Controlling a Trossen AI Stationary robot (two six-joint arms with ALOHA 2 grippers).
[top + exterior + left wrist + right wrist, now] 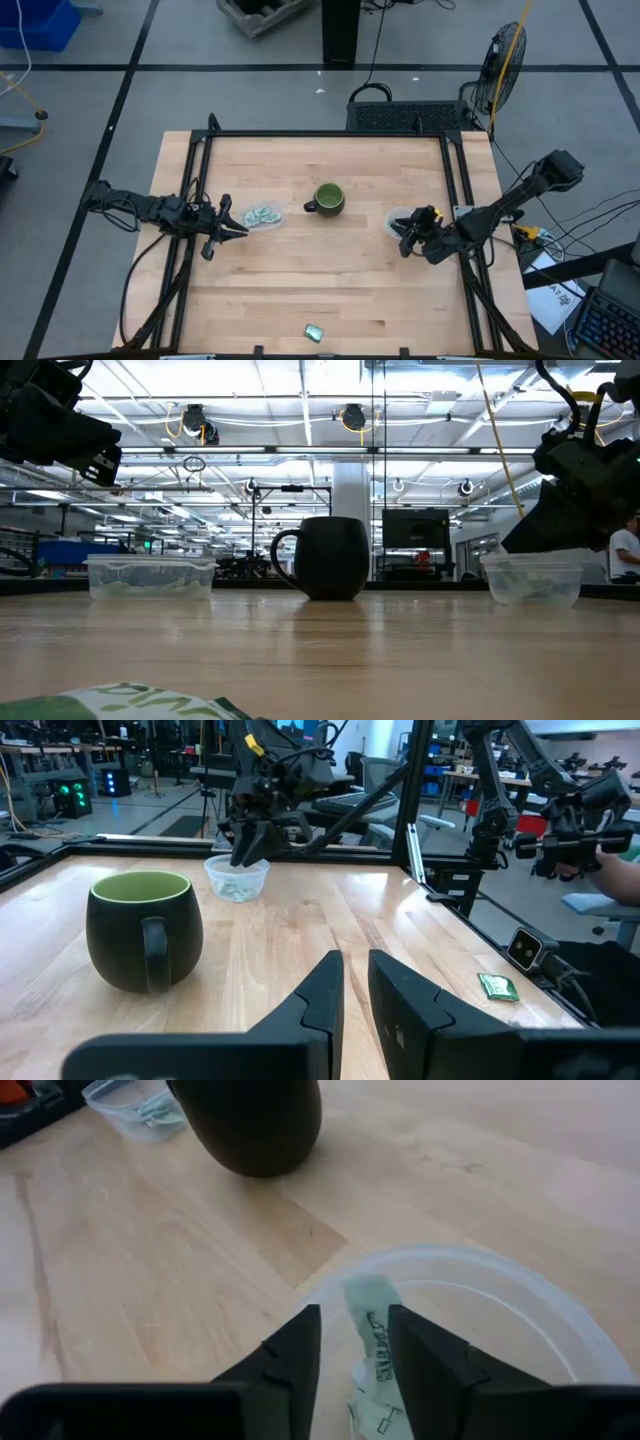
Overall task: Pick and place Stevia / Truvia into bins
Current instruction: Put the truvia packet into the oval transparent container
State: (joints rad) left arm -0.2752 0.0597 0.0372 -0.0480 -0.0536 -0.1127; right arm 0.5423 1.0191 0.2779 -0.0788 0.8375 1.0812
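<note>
Two clear bins: left bin [262, 216] held several packets, uncountable; right bin [403, 222] under my right gripper [352, 1355], fingers parted around one packet [372, 1342], not gripped. One stray packet [314, 332] lay at the table's near edge. Left gripper [355, 982], beside its bin, nearly closed, empty. One mug [329, 198] between.

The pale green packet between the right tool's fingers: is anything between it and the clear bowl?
Nothing visible. The pale green paper packet shows between the right tool's parted fingers, resting in the round clear plastic bowl.
</note>
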